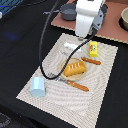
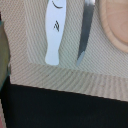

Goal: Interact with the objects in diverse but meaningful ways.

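My gripper (image 1: 82,37) hangs over the far part of the beige placemat (image 1: 107,80), above the white elongated piece (image 1: 70,46); the hand's body hides its fingers. The small yellow packet (image 1: 93,48) stands just to the exterior view's right of it. An orange block (image 1: 75,69) lies on the tan plate (image 1: 68,75). Orange-handled cutlery (image 1: 91,61) lies beyond the plate, and another piece (image 1: 77,86) lies nearer. The pale blue carton (image 1: 37,86) stands at the mat's near left corner. In the wrist view the white piece (image 2: 54,30) lies beside a metal blade (image 2: 86,30) and the plate's rim (image 2: 117,25).
A grey pot and a beige bowl stand on a brown board at the back. The black cable (image 1: 45,55) loops down from the arm over the mat's left side. Black tabletop (image 2: 65,107) borders the mat.
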